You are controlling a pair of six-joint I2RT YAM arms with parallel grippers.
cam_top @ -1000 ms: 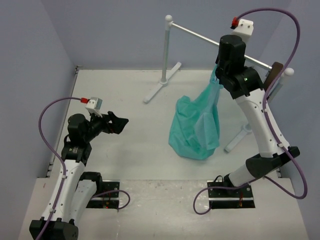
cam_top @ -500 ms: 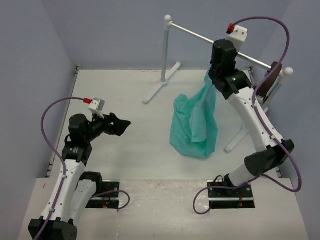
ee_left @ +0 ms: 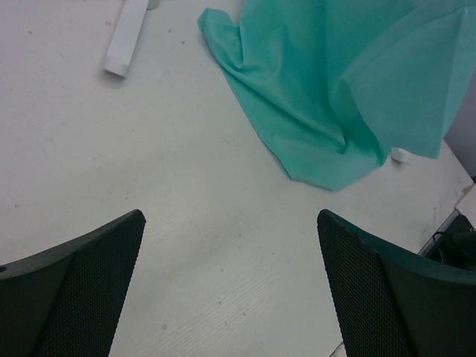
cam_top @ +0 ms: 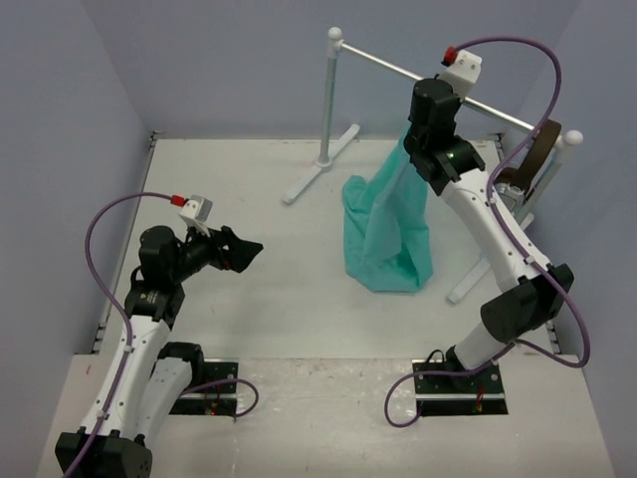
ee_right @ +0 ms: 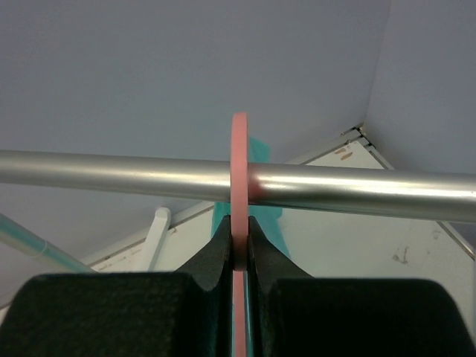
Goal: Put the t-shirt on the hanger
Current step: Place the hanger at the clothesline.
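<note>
The white table fills most of the overhead view. At its far right side stands the clothes rack, with its silver rod running between two white posts.

The teal t-shirt is the biggest loose item. It hangs in a long drape from just below the rod, and its lower edge rests crumpled on the table. The left wrist view shows that bottom edge lying flat on the surface.

The right arm reaches up and across to the rod, and its wrist covers the top of the shirt from above. The left arm is folded low on the left side, well apart from the cloth.

The pink hanger shows only in the right wrist view. It is edge-on there, and its hook crosses the rod and rises just above it. A strip of teal cloth sits directly behind it.

The right gripper is pinched tight on the hanger's thin stem. The left gripper is spread wide, holds nothing and points toward the shirt.

The task looks close to finished. The shirt appears to be carried by the hanger, and the hook is at the rod. The shoulders are hidden, so how well the shirt sits on the hanger cannot be told. It is also unclear whether the hook already bears on the rod. What seems left is to settle the hook, let go and back away.
</note>
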